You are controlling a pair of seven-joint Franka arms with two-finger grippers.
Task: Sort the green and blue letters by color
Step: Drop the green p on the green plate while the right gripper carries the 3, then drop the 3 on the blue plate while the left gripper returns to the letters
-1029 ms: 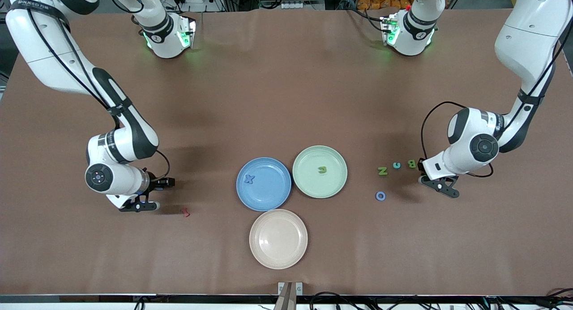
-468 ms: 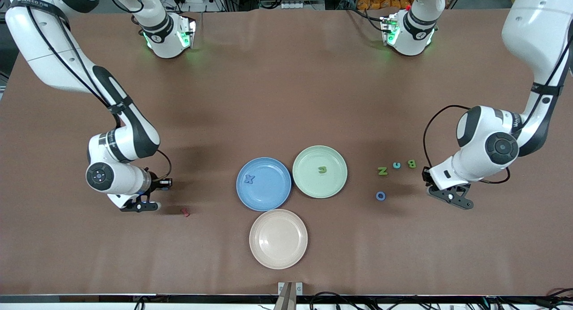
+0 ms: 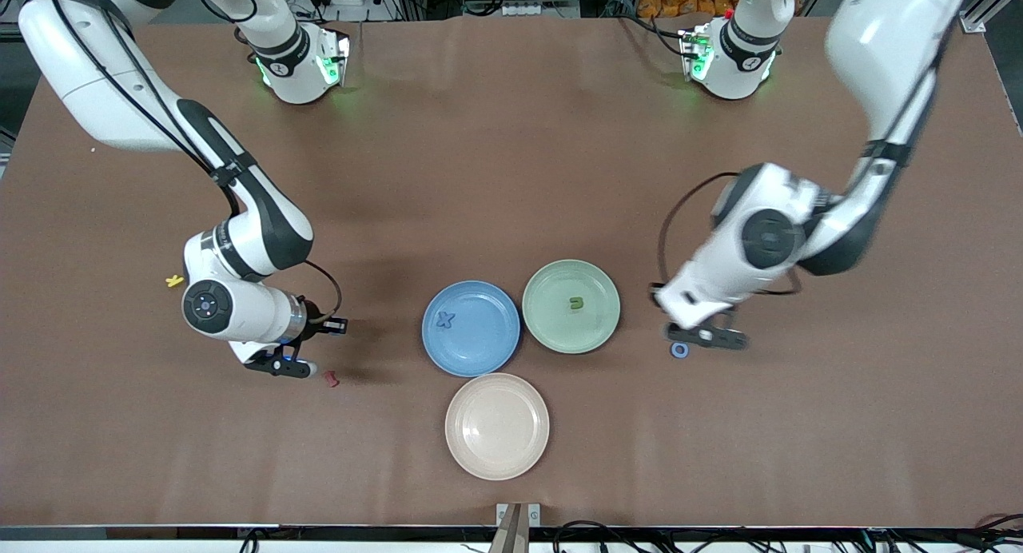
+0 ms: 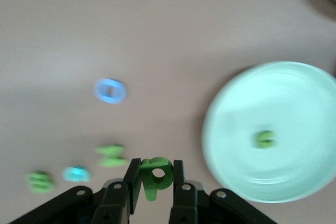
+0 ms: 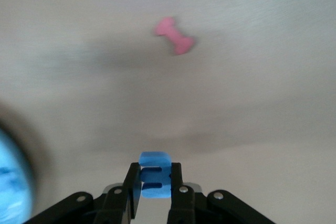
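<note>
**Blue and green letters riding in both grippers above the sorting plates**

Blue and green letters are sitting mostly in the middle and lower part of the front view. The right gripper (image 3: 289, 368), low in the frame at the right arm's end of the table, is pinching a blue letter (image 5: 155, 182) between pressed-in fingers. It is hovering over bare tabletop just beside a dark red squiggly piece (image 3: 330, 379). A tiny yellow piece (image 3: 173, 281) is lying higher in the frame, next to that arm's wrist.

The left gripper (image 3: 708, 338) is clamping a green letter (image 4: 156, 178), its jaws drawn in on the piece. It is hanging over the table between the green plate (image 3: 559, 329) and the left arm's end, just beside a blue ring-shaped letter (image 3: 679, 350) on the brown surface. The left wrist view is also showing two more green pieces (image 4: 111, 156) and a turquoise piece (image 4: 76, 173) lying in a row on the table, near the ring.

At the frame's centre, a blue X (image 3: 445, 320) is resting in the blue plate (image 3: 479, 341), and a green piece (image 3: 575, 303) is lying in the green plate. Both plates are touching rim to rim. A beige plate (image 3: 496, 426) is standing just below them, nearest the front camera.
</note>
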